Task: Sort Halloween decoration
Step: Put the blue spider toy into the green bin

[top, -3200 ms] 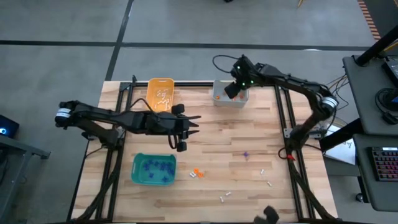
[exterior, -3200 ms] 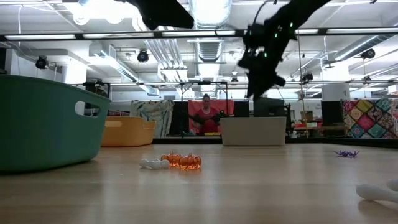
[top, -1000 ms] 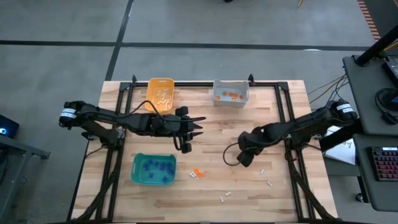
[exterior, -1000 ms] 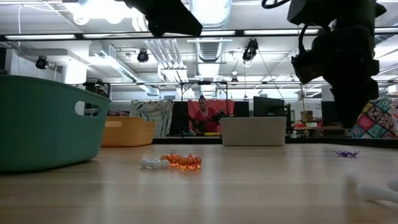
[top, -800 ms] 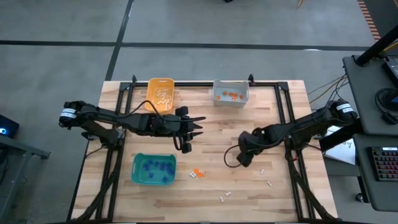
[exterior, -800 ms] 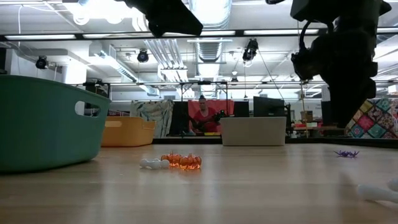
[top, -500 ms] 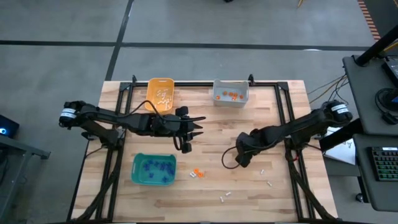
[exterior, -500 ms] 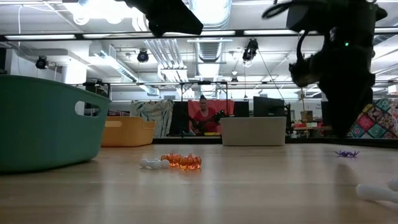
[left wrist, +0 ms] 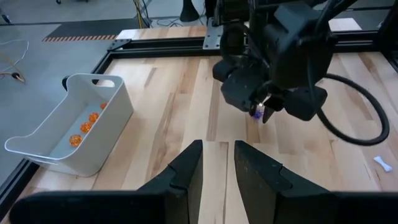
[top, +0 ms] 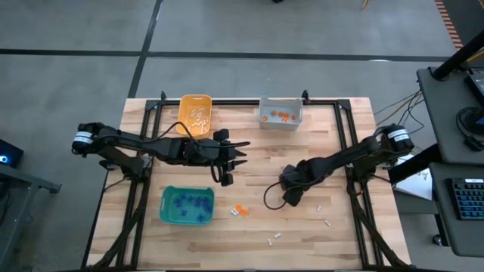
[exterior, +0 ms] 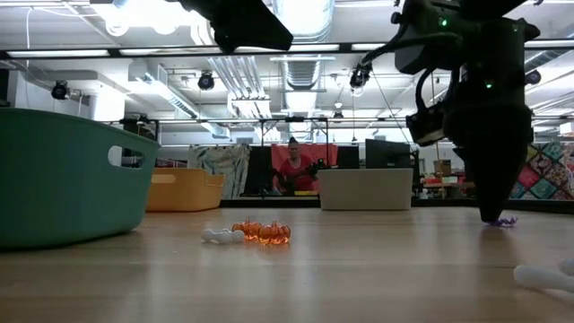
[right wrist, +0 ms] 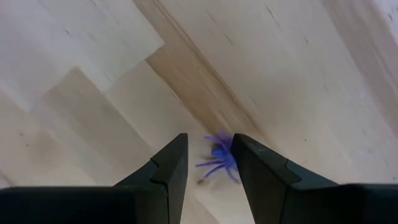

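A purple spiky trinket (right wrist: 219,158) lies on the table right of its middle. My right gripper (right wrist: 208,163) is open and low over it, pointing down, one finger on each side, and I cannot see them touching it. It also shows in the low view (exterior: 493,213) and the left wrist view (left wrist: 264,112). Two orange roundish trinkets (exterior: 262,232) and a small white one (exterior: 220,236) lie near the front middle. More white ones (top: 320,206) lie at the front right. My left gripper (top: 236,153) is open and empty above the table's middle left.
A teal bin (top: 187,205) holding purple trinkets stands at the front left. An orange-yellow bin (top: 195,113) holding white ones and a grey bin (top: 280,113) holding orange ones stand at the far edge. A black cable loops beside my right gripper. A person sits beyond the table.
My right gripper has gone down and well toward the table's front edge, coming low over the purple trinket, which has stayed where it lay.
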Controlling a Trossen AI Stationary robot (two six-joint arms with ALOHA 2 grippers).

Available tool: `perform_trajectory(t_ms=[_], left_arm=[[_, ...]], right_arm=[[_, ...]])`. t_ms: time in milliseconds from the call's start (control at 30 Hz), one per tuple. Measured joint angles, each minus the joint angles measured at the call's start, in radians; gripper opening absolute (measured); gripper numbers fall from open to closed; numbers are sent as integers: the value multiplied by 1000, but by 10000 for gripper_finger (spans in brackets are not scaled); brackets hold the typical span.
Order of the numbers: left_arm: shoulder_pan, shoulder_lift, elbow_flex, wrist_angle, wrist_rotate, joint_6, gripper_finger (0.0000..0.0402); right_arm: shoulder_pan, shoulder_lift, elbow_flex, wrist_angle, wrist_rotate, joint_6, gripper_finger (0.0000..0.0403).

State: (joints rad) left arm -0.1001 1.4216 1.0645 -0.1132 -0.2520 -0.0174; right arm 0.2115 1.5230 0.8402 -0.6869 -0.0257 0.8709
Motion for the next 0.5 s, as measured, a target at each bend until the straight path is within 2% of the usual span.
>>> perform_trajectory(t_ms=[267, 500], left_arm=[[0, 0, 0, 1, 0, 0, 75], [0, 0, 0, 1, 0, 0, 75]], right_arm=[[0, 52, 9, -10, 0, -13, 124], [0, 53, 8, -8, -1, -32, 61]])
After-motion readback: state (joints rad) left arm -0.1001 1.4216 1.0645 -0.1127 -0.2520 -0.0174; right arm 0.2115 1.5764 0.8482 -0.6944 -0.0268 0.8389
